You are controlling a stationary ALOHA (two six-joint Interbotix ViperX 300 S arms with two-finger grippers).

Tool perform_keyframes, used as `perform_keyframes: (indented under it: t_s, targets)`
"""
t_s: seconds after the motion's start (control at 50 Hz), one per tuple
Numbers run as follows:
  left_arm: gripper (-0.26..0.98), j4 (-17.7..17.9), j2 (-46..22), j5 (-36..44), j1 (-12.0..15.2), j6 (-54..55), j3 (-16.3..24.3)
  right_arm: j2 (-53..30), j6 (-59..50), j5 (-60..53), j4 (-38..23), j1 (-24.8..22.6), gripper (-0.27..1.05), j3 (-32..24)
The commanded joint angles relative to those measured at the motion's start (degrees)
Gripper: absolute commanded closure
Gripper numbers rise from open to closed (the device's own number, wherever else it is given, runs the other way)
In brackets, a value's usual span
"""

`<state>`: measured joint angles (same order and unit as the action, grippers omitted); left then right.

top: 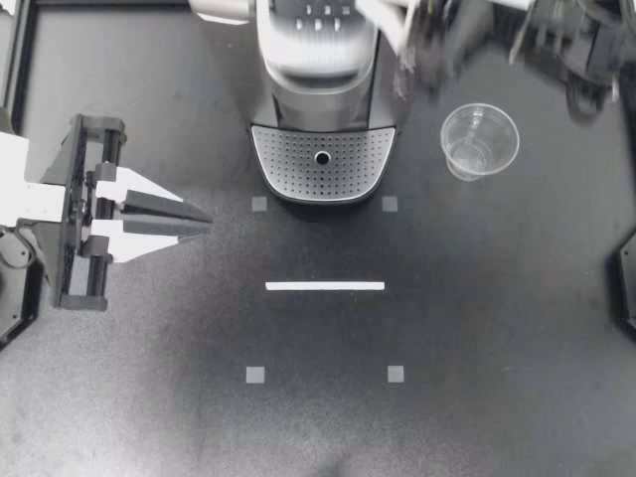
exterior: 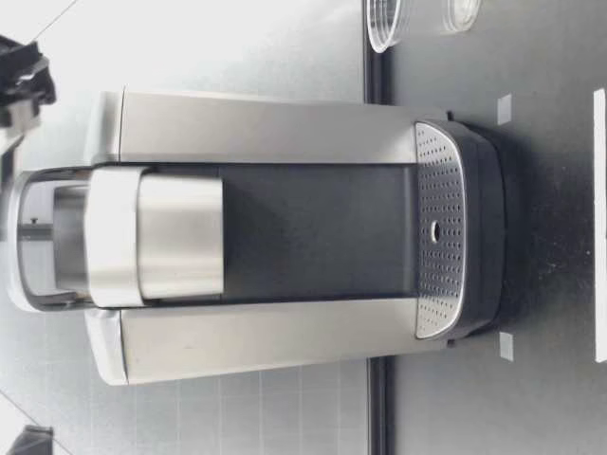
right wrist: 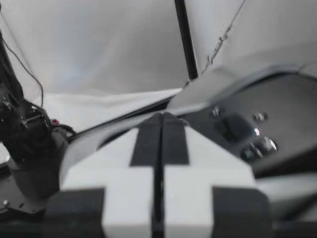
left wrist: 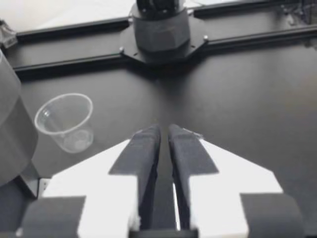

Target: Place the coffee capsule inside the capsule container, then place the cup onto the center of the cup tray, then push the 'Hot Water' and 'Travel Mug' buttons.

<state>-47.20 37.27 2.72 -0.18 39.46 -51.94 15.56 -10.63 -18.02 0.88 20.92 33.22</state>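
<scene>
Coffee machine [top: 316,60] stands at the table's far side, ahead of my left gripper [top: 204,221] and off to one side. Its perforated cup tray [top: 298,159] faces a white tape strip [top: 325,286], w/ small grey squares [top: 259,204] marking the table around it. In left wrist view the machine's body edge sits beside the finger line, and the right arm's base [left wrist: 161,29] is far ahead across the table.

Clear plastic cup [top: 480,141] stands upright on the table, on the machine's far side from the left gripper and well apart from it. It's just beside the tray, not on it. It's nearer my right gripper [top: 409,52], below and beside that one.

Left gripper is over the table, fingers [left wrist: 143,148] drawn nearly together w/ only a slit between, gripping nothing.

Right gripper is up by the machine's top and blurred in top view. Right wrist view shows its fingertips [right wrist: 148,144] pressed closed and empty, w/ the button panel [right wrist: 237,131] just ahead and beside them. Can't tell if they're touching it.
</scene>
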Motion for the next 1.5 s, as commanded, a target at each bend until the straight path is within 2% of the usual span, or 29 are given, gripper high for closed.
perform_keyframes:
  t_s: [0.0, 0.62, 0.9, 1.02, 1.28, 1.48]
  targets:
    - [0.56, 0.1, 0.4, 0.5, 0.1, 0.1, 0.6, 2.3, -0.2, -1.3, 0.2, -0.2, 0.73, 0.4]
    - [0.56, 0.2, 0.0, 0.4, 0.1, 0.1, 0.5, 2.2, -2.4, -1.8, 0.2, -2.0, 0.73, 6.6]
    - [0.56, 0.3, -0.4, 0.4, 0.1, 0.1, 0.5, 6.9, -4.4, -1.2, 0.5, -1.9, 0.73, 9.8]
    - [0.55, 0.5, -0.6, 0.5, 0.1, 0.2, 0.5, 11.8, -6.9, 2.0, 3.6, -1.7, 0.73, 14.0]
    - [0.56, 2.3, -1.5, 0.5, 0.1, 0.1, -0.2, 24.6, -16.8, 11.4, 7.6, 1.8, 0.73, 27.5]
    - [0.56, 2.5, -2.5, 1.0, 0.4, 0.1, -0.2, 25.8, -27.2, 14.5, 8.3, 6.2, 0.73, 35.7]
